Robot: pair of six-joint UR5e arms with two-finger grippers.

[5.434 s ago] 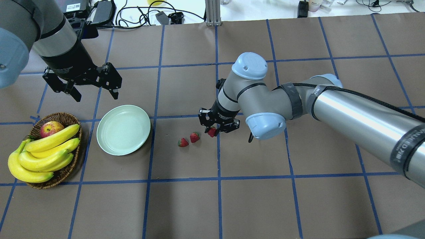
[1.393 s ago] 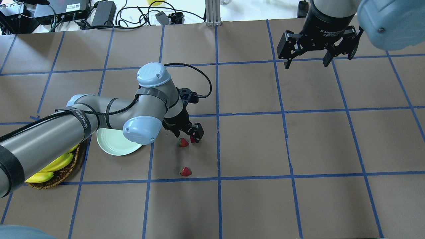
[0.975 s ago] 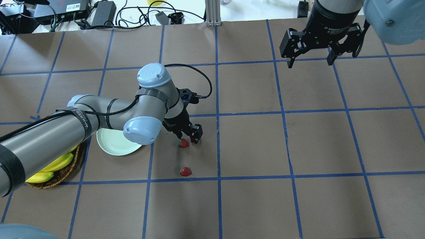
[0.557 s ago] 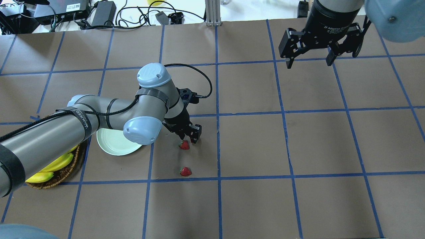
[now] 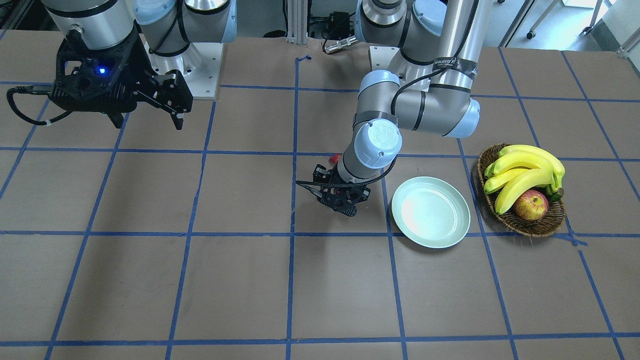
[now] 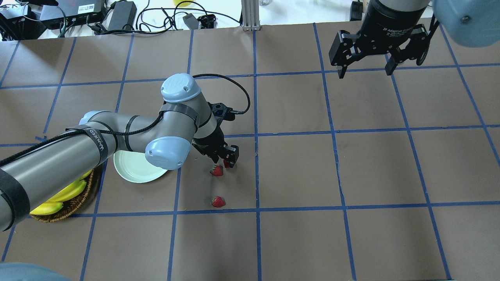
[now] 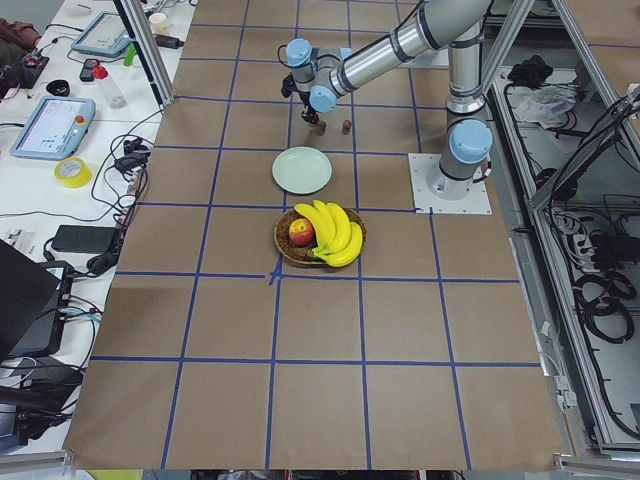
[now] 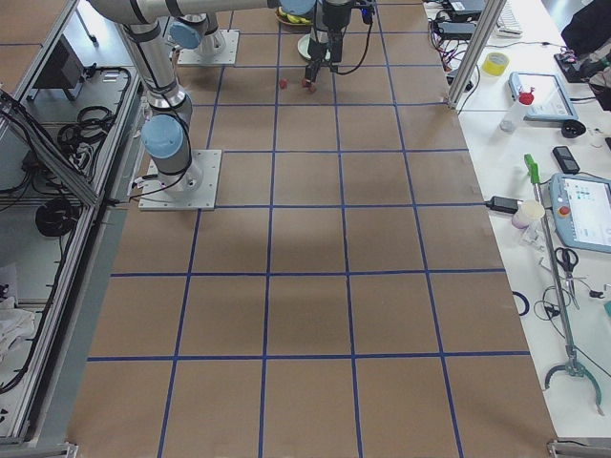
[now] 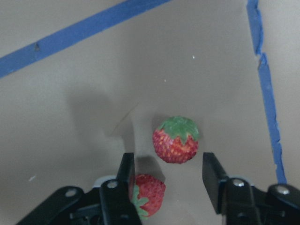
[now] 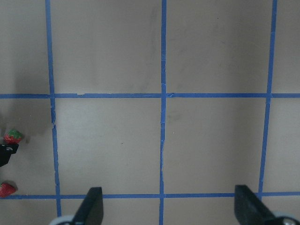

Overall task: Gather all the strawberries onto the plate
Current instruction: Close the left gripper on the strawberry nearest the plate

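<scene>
Left gripper [image 6: 223,162] low over brown paper worktop [image 6: 297,171], jaws apart, small red green-capped strawberry [image 9: 176,139] just past its fingertips, second strawberry [image 9: 147,193] partly behind one finger, third strawberry [image 6: 218,201] apart by blue tape line [image 6: 234,210], round pale mint-green plate [image 5: 431,212] nearby, right gripper [image 6: 366,72] raised, spread wide, over open paper.

table [image 6: 351,242] brown paper — blue tape grid [image 6: 257,210] | white side bench [image 8: 482,153] — cluttered

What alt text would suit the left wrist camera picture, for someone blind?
A strawberry lies on the brown table between the tips of the open left gripper; a second strawberry sits close beside one finger. Blue tape lines cross the table.
</scene>
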